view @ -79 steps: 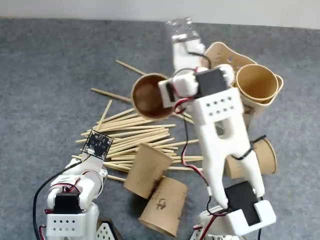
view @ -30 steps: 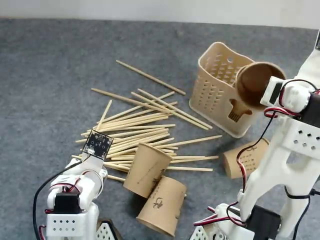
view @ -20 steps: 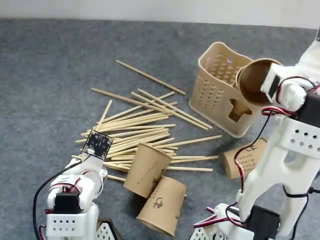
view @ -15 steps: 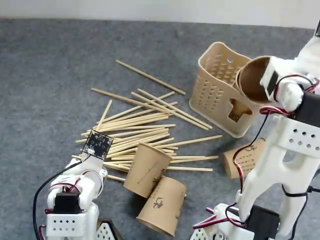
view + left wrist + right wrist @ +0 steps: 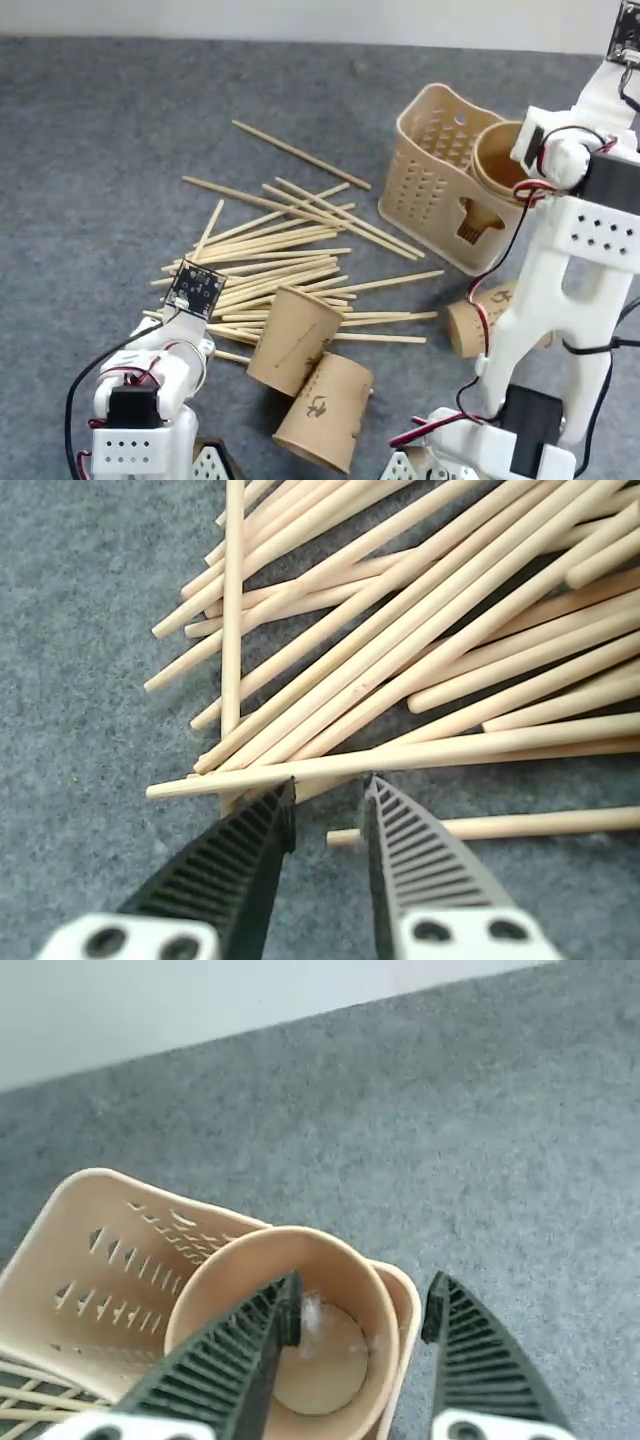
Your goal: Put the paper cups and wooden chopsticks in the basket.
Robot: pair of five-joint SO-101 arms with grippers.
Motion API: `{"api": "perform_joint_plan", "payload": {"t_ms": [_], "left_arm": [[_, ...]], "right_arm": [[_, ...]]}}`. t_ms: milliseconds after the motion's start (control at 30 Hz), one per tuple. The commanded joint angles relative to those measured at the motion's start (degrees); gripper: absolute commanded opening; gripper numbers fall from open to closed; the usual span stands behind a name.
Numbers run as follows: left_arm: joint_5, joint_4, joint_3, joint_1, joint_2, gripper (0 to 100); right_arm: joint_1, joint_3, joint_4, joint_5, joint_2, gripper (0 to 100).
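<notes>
Grey carpet. Your right gripper (image 5: 362, 1322) spread, straddling cup (image 5: 320, 1352) rim to seat it in basket (image 5: 90, 1230); left gripper (image 5: 328, 808) slightly parted above chopsticks (image 5: 400, 680).

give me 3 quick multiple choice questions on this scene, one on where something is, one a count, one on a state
1. The cup below the right arm's jaws is: A on the chopsticks; B in the basket; C in the left arm's jaws.
2. Paper cups lying on their sides on the table: A one; B five; C three.
3. The right arm's jaws are: A open; B shut on a chopstick; C shut on the basket wall.

Key: 1 B, the basket walls surround it. 2 C, two lie by the chopstick pile, one beside the right arm. 3 A, a wide gap shows between them, straddling the cup's rim.
</notes>
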Motion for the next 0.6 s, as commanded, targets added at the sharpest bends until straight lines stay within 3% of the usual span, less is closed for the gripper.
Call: {"api": "perform_joint_plan", "payload": {"t_ms": [0, 567], "left_arm": [[-0.26, -1.32, -0.57, -0.57, 0.66, 12], [-0.26, -1.32, -0.57, -0.48, 0.66, 12]], "right_arm": [[-0.66, -0.75, 0.75, 0.62, -3.91, 20.6], [-0.22, -0.04, 25.45, 3.78, -11.38, 20.6]]}}
